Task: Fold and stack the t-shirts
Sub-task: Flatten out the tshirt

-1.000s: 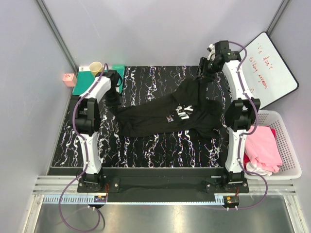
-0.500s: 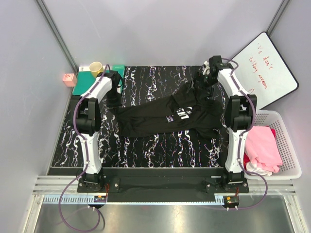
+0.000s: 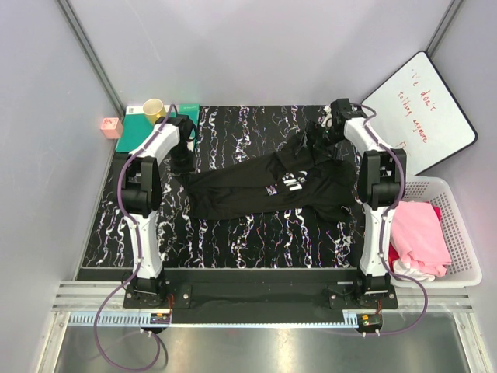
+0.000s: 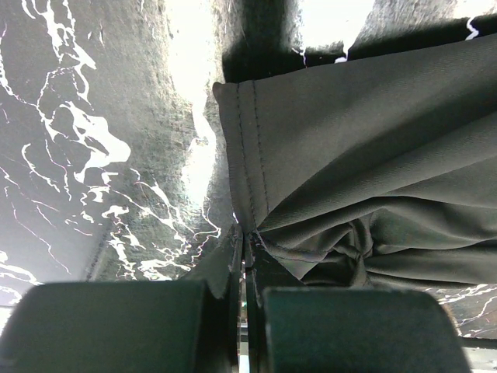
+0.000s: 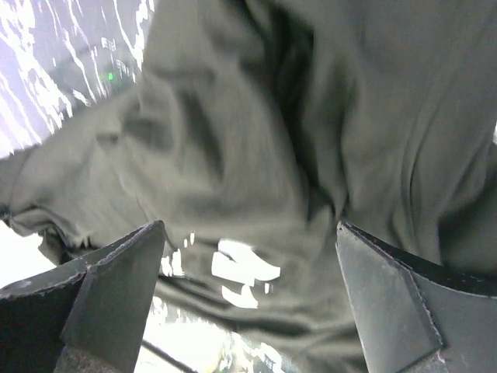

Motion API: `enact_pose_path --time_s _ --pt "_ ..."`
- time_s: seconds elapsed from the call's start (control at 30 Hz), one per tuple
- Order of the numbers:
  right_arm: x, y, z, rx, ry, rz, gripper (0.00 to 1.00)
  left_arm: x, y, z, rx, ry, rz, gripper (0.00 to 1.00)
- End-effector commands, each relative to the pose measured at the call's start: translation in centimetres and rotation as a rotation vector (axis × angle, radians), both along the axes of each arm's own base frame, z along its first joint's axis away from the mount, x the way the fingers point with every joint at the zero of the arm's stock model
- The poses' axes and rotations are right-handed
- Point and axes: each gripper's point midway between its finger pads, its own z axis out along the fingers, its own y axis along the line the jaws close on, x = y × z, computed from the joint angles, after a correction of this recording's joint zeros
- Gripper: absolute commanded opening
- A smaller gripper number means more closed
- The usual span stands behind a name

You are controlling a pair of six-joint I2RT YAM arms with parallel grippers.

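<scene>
The black t-shirt point(image 3: 272, 186) with white lettering point(image 3: 290, 183) lies stretched and rumpled across the marbled tabletop point(image 3: 233, 241). My left gripper point(image 3: 183, 162) is at its left end. In the left wrist view the left gripper point(image 4: 243, 237) is shut on the stitched hem corner of the shirt point(image 4: 357, 140). My right gripper point(image 3: 320, 138) is over the shirt's far right part. In the right wrist view the right gripper point(image 5: 250, 229) is wide open just above the black cloth point(image 5: 256, 116). A pink t-shirt point(image 3: 419, 233) and a white one point(image 3: 411, 268) lie in the basket.
A white basket point(image 3: 460, 225) stands off the table's right edge. A whiteboard point(image 3: 423, 109) leans at the back right. A yellow cup point(image 3: 153, 109), a teal-green mat point(image 3: 136, 123) and a pink block point(image 3: 111, 127) sit at the back left.
My right gripper has come down from a raised spot at the back right to just over the shirt. The lifted part of the shirt has sunk onto the table. The left arm has not moved.
</scene>
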Motion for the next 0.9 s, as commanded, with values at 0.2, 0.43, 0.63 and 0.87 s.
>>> enact_pose_path --time_s 0.2,0.43,0.63,0.87 --pt "4.4 1.1 -1.7 0.019 -0.067 0.001 0.94 0.2 -0.3 1.6 -0.021 -0.039 -0.032 0.0" --pt "5.1 2.1 0.3 0.075 -0.093 0.0 0.28 -0.1 -0.2 1.2 -0.017 -0.017 -0.045 0.0" --pt "4.0 2.5 3.7 0.079 -0.125 0.002 0.16 0.0 -0.2 0.7 -0.014 -0.005 -0.044 0.0" --pt "3.1 2.5 4.4 0.081 -0.109 0.022 1.0 0.5 -0.3 0.5 -0.018 -0.007 -0.044 0.0"
